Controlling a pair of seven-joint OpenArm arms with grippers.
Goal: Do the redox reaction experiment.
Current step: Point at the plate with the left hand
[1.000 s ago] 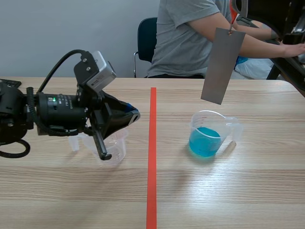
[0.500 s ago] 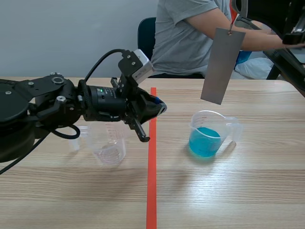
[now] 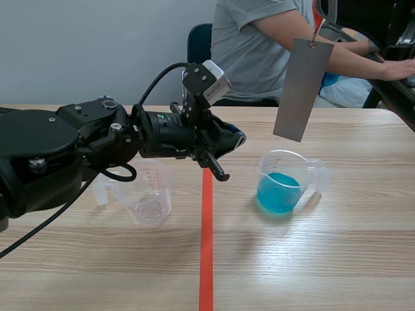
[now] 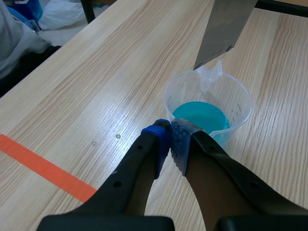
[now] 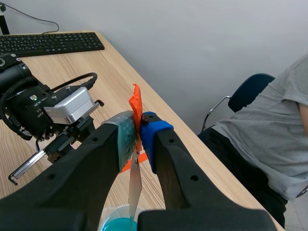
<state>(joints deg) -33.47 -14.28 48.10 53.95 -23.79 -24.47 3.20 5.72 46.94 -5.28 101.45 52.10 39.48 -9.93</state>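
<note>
overhead, right end effector (image 5: 136,132) clamped on grey sheet (image 3: 301,89) above blue-liquid beaker (image 3: 275,163), left end effector (image 4: 172,144) closed, empty

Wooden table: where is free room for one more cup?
Free: the table's near strip, in front of the empty clear plastic cup and the clear cup of blue liquid, both sides of the orange-red tape line. Crowded: between the cups, under the left arm's fingers; a grey metal sheet hangs over the blue cup.

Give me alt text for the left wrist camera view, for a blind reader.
The left gripper, shut on nothing, hovers just before a clear measuring cup of blue liquid on a wooden table. A grey metal sheet hangs above the cup.
</note>
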